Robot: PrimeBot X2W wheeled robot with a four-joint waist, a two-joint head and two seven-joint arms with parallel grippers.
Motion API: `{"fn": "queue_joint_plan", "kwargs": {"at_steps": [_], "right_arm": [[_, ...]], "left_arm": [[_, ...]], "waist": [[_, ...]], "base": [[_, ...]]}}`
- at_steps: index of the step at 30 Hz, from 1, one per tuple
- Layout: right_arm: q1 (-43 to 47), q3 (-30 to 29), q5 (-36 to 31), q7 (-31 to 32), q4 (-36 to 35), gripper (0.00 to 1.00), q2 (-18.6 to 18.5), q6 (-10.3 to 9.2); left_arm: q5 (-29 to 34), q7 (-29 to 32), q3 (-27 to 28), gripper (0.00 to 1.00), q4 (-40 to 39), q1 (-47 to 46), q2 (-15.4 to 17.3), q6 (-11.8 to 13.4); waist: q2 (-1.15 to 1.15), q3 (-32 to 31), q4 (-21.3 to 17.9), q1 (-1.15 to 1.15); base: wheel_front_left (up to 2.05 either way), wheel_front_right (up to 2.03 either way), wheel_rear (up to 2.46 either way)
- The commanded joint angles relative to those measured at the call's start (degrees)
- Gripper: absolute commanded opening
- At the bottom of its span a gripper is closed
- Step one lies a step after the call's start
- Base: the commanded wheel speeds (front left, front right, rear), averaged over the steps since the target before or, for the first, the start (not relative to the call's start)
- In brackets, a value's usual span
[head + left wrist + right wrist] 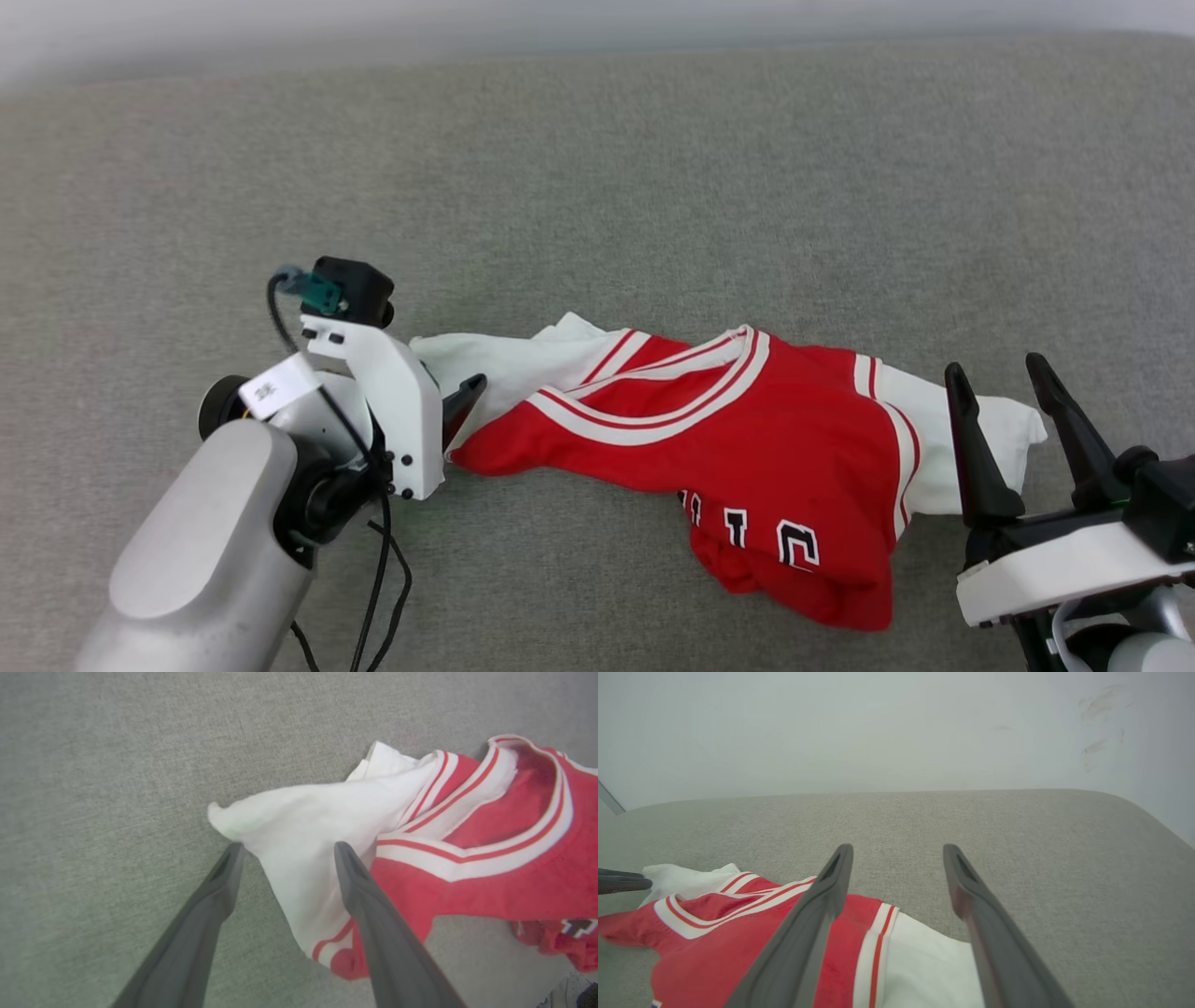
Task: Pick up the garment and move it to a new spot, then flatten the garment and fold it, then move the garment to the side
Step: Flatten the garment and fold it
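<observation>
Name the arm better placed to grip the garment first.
Left, probably: the left arm has open jaws astride a white sleeve of the garment; the right arm, jaws open too, points past the other sleeve.

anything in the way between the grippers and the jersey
Nothing visible. The left gripper is open right at the garment, at its white sleeve. The right gripper is open over the other white sleeve. Around them lies bare grey surface.
</observation>
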Motion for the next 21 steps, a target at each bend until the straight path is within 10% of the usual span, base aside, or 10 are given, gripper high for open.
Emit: {"fn": "queue_joint_plan", "kwargs": {"at_steps": [1, 11, 14, 21], "right_arm": [[-1.3, 0.1, 0.9, -0.3, 0.5, 1.00, 0.2, -0.06], [-2.8, -0.2, 2.5, -1.7, 3.7, 1.00, 0.2, -0.06], [-3.4, -0.8, 3.1, -1.6, 4.4, 1.00, 0.2, -0.06], [-4.4, -4.7, 6.5, 1.0, 7.1, 1.00, 0.1, -0.05]], "left_arm": [[0.2, 1.8, -0.8, 1.00, 1.6, -1.5, 0.2, -0.4], [1.4, 11.0, -8.1, 1.00, 10.6, -3.5, -1.3, -3.3], [1.3, 10.9, -9.1, 0.00, 11.5, -3.3, -2.4, -3.9], [3.3, 4.0, -7.8, 0.00, 10.5, -4.7, -2.2, -3.6]], "waist": [[0.00, 1.9, -1.1, 0.00], [0.00, 4.6, -2.2, 0.00], [0.00, 4.8, -2.2, 0.00], [0.00, 3.4, -1.7, 0.00]], "base": [[0.00, 0.00, 0.00], [0.00, 0.00, 0.00], [0.00, 0.00, 0.00], [0.00, 0.00, 0.00]]}}
